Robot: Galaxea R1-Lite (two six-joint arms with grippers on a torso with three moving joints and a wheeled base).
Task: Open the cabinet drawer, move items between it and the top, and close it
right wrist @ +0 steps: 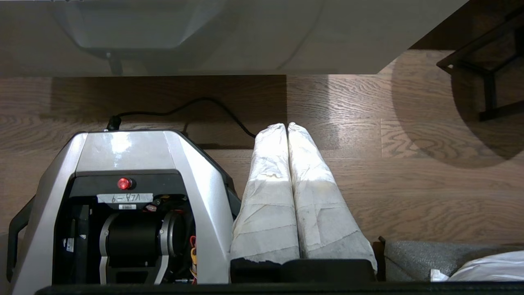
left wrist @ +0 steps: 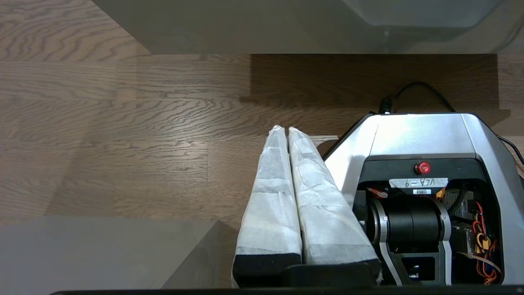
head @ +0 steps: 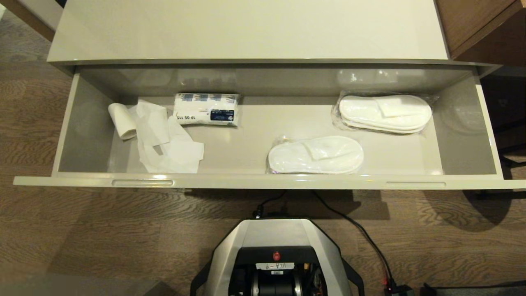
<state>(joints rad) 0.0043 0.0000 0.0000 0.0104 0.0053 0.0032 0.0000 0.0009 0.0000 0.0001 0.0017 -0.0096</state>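
Head view: cabinet drawer (head: 82, 123) pulled fully out beneath the top (head: 246, 28), which looks bare in the part shown; neither arm visible. Inside, from the robot's left: a white paper roll (head: 122, 120) with its loose tail (head: 168, 144) sprawled toward the front wall; just beside it, near the back, a wrapped packet (head: 206, 109) with dark print; right of centre near the front, one slipper pair (head: 315, 155) in clear plastic; farther right toward the back, a second slipper pair (head: 385, 113), close to the first. Likely all light, soft and yielding. Probably slippery at the plastic wrap, so best pinched across the thicker toe flap or a bunched edge of film rather than the flat sole. Roll likely crushable, best taken across its body, with the tail apt to drag and snag on the drawer wall. Left wrist view: left gripper (left wrist: 285, 130) pressed together, holding nothing, hanging over wooden floor (left wrist: 123, 143) just beside the robot base (left wrist: 421, 135), well short of the drawer. Right wrist view: right gripper (right wrist: 286, 126) likewise closed on nothing, over floor on the base's other side, a black cable (right wrist: 184, 106) trailing nearby. Both needing to spread before any pick.
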